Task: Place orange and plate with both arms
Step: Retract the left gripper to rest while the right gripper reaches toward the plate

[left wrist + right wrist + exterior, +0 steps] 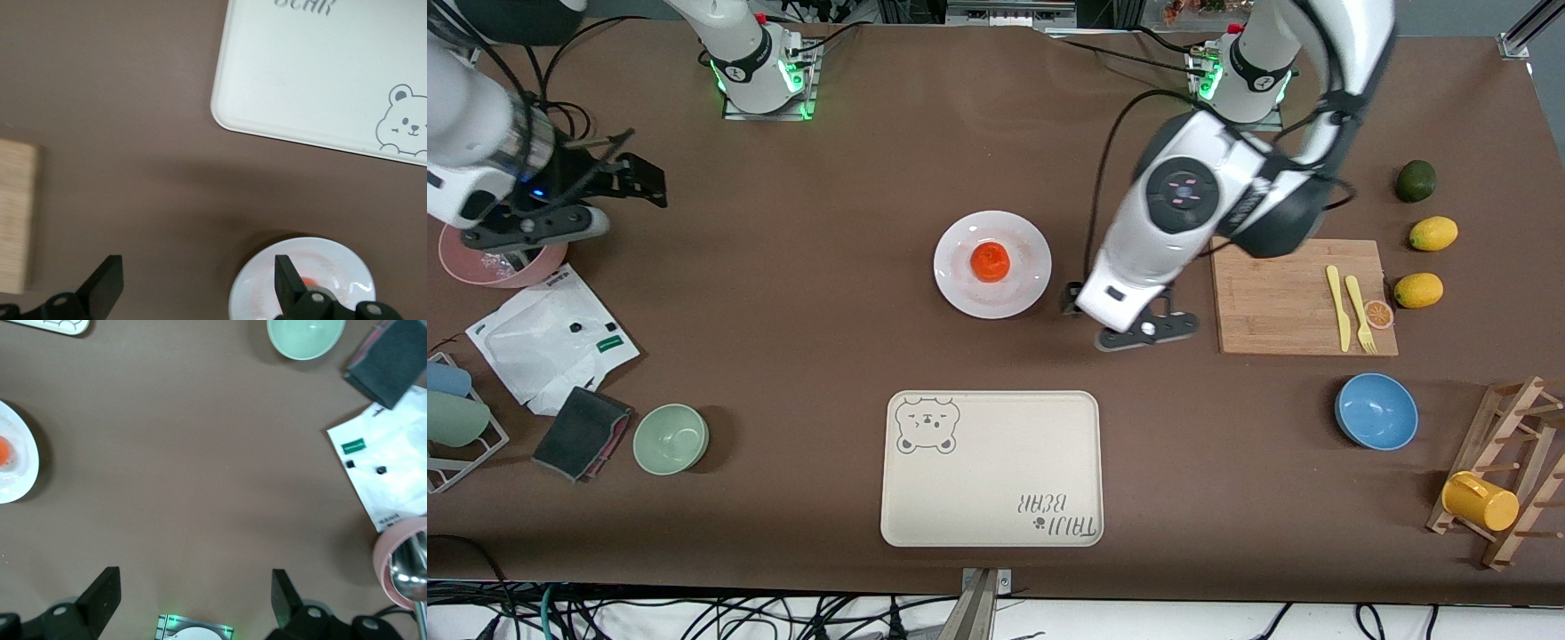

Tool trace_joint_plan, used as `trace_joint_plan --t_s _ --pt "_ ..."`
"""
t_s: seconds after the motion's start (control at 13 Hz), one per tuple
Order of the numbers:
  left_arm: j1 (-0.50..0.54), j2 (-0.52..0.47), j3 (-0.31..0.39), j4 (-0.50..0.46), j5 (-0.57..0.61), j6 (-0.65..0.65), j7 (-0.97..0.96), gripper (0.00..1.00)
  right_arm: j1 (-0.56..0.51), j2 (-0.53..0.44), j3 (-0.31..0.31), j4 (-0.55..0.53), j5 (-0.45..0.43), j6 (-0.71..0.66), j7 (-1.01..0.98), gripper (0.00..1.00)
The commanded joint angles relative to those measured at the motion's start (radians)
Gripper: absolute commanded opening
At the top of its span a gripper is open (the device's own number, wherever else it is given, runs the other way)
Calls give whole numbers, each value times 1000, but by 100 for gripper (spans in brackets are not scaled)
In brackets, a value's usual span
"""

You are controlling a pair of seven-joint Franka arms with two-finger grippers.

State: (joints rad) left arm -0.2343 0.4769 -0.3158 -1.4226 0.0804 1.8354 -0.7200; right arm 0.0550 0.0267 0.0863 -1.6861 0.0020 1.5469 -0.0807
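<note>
The cream tray (991,468) lies nearest the camera, bare. Farther from the camera, the orange (990,261) sits on the white plate (960,286) at mid-table. The left gripper (199,287), fingers spread and holding nothing, hovers over bare cloth just beside the plate (between it and the cutting board (1280,293)). The right gripper (193,600), also spread, moves over its end near the pink bowl (463,267). Orange looks placed; next probably means moving the left gripper away.
</note>
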Motion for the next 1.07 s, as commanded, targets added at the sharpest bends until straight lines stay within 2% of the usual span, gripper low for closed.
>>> trace_joint_plan --t_s 0.0,0.23,0.31,0.46,0.54,0.69,0.84,1.0 --pt "100 -64 -12 51 16 -129 186 100 8 22 21 -20 58 30 2 100" --pt "226 -153 -19 56 -10 -247 420 100 20 56 35 -20 159 47 15 100" --pt "271 -170 -17 57 -45 -275 471 100 17 71 35 -21 226 62 13 100" --pt "346 -208 -14 59 -73 -286 539 100 19 113 35 -27 285 110 13 100" --pt "361 -239 -11 57 -73 -298 582 100 22 119 36 -44 302 131 13 100" --pt "363 -276 16 36 -70 -304 602 100 22 119 41 -163 373 252 6 100" --pt "359 -306 101 21 -92 -301 655 100 22 131 85 -237 427 367 -2 100" --pt "356 -377 135 -66 -99 -301 775 100 22 157 131 -294 505 480 -4 100"
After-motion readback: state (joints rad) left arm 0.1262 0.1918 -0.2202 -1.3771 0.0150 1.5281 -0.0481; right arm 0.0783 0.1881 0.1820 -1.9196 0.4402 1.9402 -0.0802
